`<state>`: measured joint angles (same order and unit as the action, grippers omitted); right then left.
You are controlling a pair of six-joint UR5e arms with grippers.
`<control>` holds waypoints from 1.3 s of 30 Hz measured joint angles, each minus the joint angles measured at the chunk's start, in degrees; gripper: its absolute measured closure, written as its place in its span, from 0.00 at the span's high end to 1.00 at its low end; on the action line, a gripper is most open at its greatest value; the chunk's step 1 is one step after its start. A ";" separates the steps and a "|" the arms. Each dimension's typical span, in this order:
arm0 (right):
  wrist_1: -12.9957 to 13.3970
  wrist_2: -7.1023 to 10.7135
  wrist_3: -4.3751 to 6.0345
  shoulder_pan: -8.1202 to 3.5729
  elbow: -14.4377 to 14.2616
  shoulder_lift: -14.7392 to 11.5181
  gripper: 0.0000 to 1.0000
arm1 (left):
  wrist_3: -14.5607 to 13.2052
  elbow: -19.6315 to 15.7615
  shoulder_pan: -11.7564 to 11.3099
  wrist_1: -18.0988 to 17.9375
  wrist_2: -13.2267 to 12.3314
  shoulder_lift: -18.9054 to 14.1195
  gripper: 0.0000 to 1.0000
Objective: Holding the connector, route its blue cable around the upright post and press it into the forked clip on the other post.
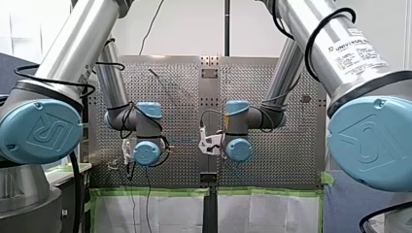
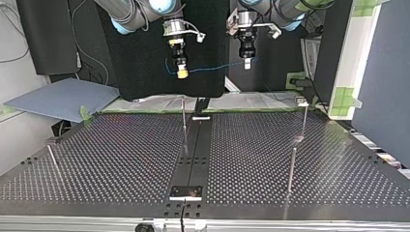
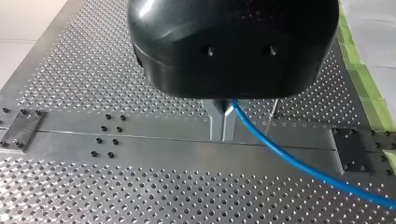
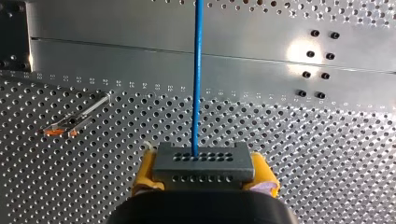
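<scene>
One connector (image 4: pixel 203 163), one blue cable (image 4: pixel 197 79)

Front view: you look from behind and above the shoulders, past the arms (image 1: pixel 58 63), onto the table (image 1: pixel 272 160) beyond.
Top view: you face the arms from across the table, looking down over it, with the sides crossed.
Left wrist view: you look along the left gripper (image 3: pixel 223 134), close, down at the centre strip (image 3: pixel 140 140).
Right wrist view: you sit tight on the connector (image 4: pixel 204 163) in the right gripper (image 4: pixel 205 171).
Shared: the cable (image 2: pixel 217 67) shows in the top and both wrist views, the centre strip in all four.
</scene>
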<state>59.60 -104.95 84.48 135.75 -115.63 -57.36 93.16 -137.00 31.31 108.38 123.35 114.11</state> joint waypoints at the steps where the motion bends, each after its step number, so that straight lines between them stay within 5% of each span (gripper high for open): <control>1: 0.00 0.00 0.00 0.00 0.00 0.00 0.00 | 0.00 0.00 0.00 0.00 0.00 0.00 0.00; 39: 0.00 0.00 0.00 0.00 0.00 0.00 0.00 | 0.00 0.00 0.00 0.00 0.00 0.00 0.00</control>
<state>59.60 -104.95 84.48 135.75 -115.63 -57.36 93.16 -137.00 31.31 108.38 123.35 114.11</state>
